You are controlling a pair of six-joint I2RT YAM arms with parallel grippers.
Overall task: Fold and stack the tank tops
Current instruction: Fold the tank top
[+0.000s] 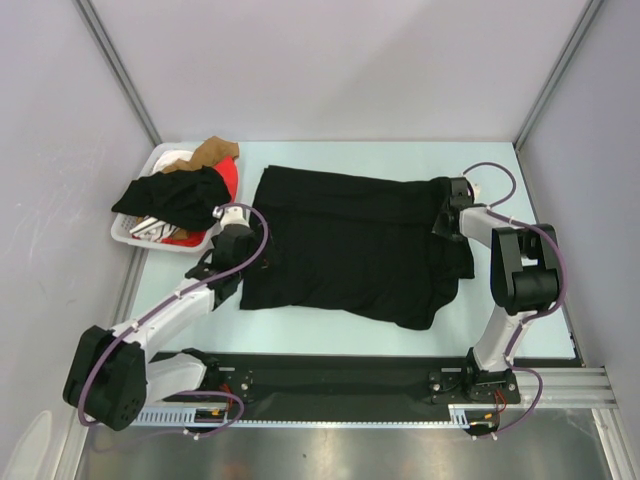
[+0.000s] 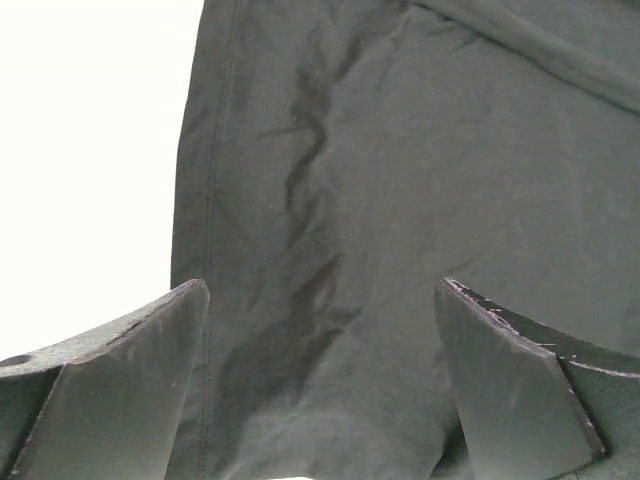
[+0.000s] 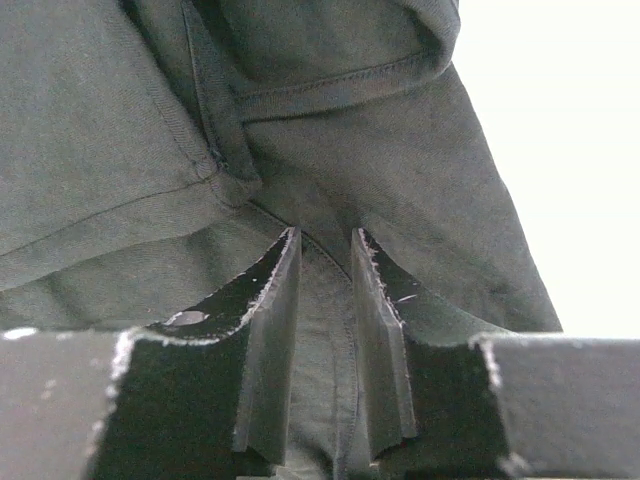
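The large black tank top (image 1: 350,245) lies spread flat on the table and fills the left wrist view (image 2: 400,200). My left gripper (image 1: 222,272) is open over its left edge, with the hem running between its fingers (image 2: 320,285). My right gripper (image 1: 447,215) is closing over a seamed fold of the black tank top (image 3: 330,150) at its far right corner, and cloth shows between its narrow jaws (image 3: 325,235). The red tank top (image 1: 229,178) lies in the basket, mostly hidden under other clothes.
A white plastic basket (image 1: 125,232) stands at the far left and holds a dark garment (image 1: 175,198), a brown cloth (image 1: 212,152) and the red one. Grey walls close in the table on both sides. A black rail (image 1: 330,375) runs along the near edge.
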